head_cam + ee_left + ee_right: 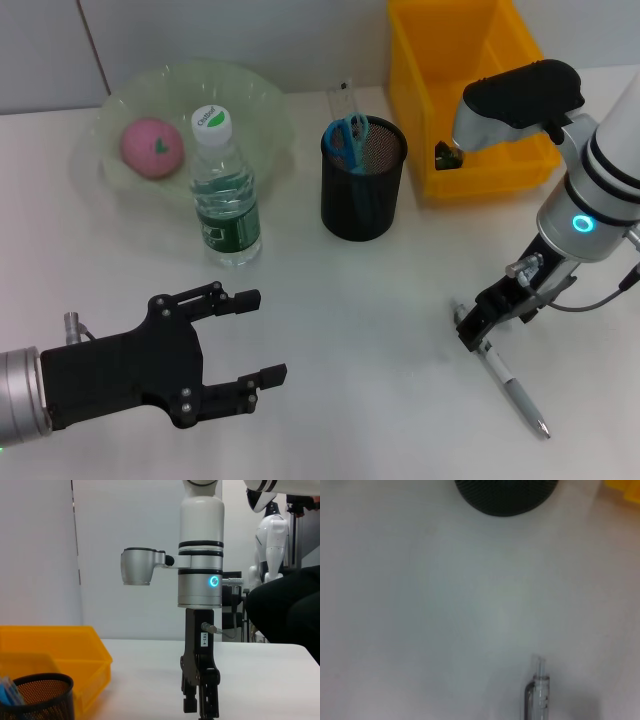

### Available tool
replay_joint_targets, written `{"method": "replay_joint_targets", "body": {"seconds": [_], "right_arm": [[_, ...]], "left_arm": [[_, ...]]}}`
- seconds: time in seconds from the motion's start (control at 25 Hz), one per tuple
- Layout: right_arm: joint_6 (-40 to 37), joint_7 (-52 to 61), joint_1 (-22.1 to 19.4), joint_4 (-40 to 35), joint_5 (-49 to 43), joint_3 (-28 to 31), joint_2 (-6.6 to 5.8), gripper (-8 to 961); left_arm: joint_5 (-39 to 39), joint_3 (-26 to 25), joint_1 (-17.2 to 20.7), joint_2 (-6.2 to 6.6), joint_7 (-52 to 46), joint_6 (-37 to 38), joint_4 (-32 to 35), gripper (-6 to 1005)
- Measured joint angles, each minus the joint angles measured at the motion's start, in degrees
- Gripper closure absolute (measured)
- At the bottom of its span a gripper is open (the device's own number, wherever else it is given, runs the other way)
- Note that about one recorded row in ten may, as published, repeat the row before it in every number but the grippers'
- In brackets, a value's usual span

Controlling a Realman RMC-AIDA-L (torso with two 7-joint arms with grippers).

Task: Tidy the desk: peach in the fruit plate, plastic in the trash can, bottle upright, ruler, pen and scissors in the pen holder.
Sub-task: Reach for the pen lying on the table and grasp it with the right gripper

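Head view overhead; wrist views low, sharing pen holder.

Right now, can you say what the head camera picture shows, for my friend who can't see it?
The right gripper is down at one end of a pen lying on the white table. The open left gripper hovers nearby. Behind stand an upright bottle, a pen holder with scissors, and a peach in its plate.

Pen cut off by right wrist frame edge; ruler mostly hidden.
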Motion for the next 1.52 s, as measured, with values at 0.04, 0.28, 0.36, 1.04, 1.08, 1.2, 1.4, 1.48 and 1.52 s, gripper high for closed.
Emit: {"method": "replay_joint_targets", "body": {"seconds": [0.04, 0.28, 0.36, 1.04, 1.08, 1.2, 1.4, 1.48, 1.52], "right_arm": [[0.00, 0.00, 0.00, 0.00, 0.00, 0.00, 0.00, 199], [0.79, 0.00, 1.70, 3.05, -0.36, -0.17, -0.17, 202], [0.94, -0.02, 2.10, 3.35, -1.10, -0.20, -0.17, 204], [2.24, -0.13, 3.87, 6.21, -1.64, -0.36, -0.08, 213], [2.36, -0.14, 3.88, 6.31, -1.64, -0.38, -0.08, 214], [2.87, -0.15, 4.25, 7.53, -1.51, -0.47, -0.07, 216], [3.08, -0.16, 4.51, 8.02, -1.32, -0.53, 0.00, 219], [3.08, -0.17, 4.65, 8.04, -1.27, -0.52, 0.00, 220], [3.08, -0.17, 4.77, 8.12, -1.25, -0.53, 0.00, 221]], "left_arm": [[0.00, 0.00, 0.00, 0.00, 0.00, 0.00, 0.00, 234], [0.00, 0.00, -0.02, 0.00, 0.72, -0.02, -0.10, 234], [0.00, 0.00, -0.02, 0.00, 0.73, -0.02, -0.14, 234], [0.00, -0.01, -0.26, 0.00, 0.82, -0.02, -0.91, 234], [0.00, 0.00, -0.30, 0.00, 0.97, -0.02, -1.00, 234], [0.00, -0.09, -0.32, 0.00, 1.48, 0.03, -1.34, 234], [0.00, -0.13, -0.39, 0.00, 1.58, 0.06, -1.52, 234], [0.00, -0.09, -0.47, 0.00, 1.58, 0.07, -1.51, 234], [0.00, -0.09, -0.47, 0.00, 1.58, 0.07, -1.51, 234]]}}
